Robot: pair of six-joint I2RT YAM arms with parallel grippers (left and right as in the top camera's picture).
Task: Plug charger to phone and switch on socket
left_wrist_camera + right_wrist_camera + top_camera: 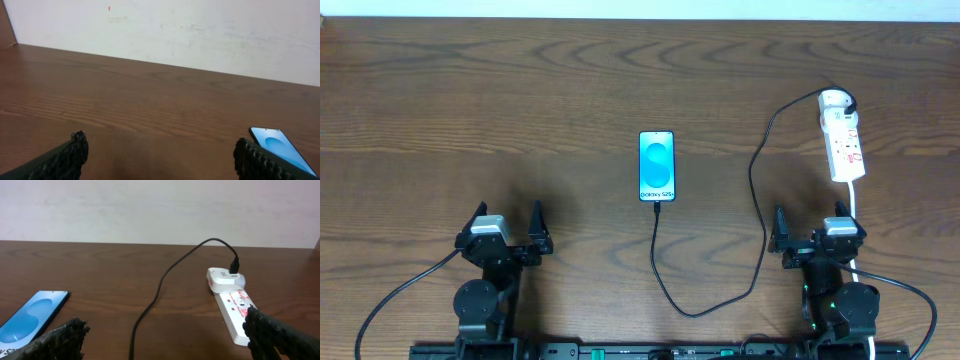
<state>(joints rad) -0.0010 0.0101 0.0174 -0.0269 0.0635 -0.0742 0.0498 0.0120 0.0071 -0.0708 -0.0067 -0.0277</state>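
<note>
Dark wooden table point(470, 100), phone point(657, 166) at centre, charger cable point(654, 240) looping, socket point(843, 145) far right

Dark brown wood-grain table point(520, 100), plain off-white wall point(200, 30) behind its far edge, faint scuffs, soft even light

table point(520, 100): matt wood (visibly grained) | phone point(657, 166): glossy screen | socket point(844, 145): smooth white plastic

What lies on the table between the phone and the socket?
Only the black charger cable, dropping from the socket and looping round to the bottom of the phone; nothing else. The overhead view shows it.
</note>
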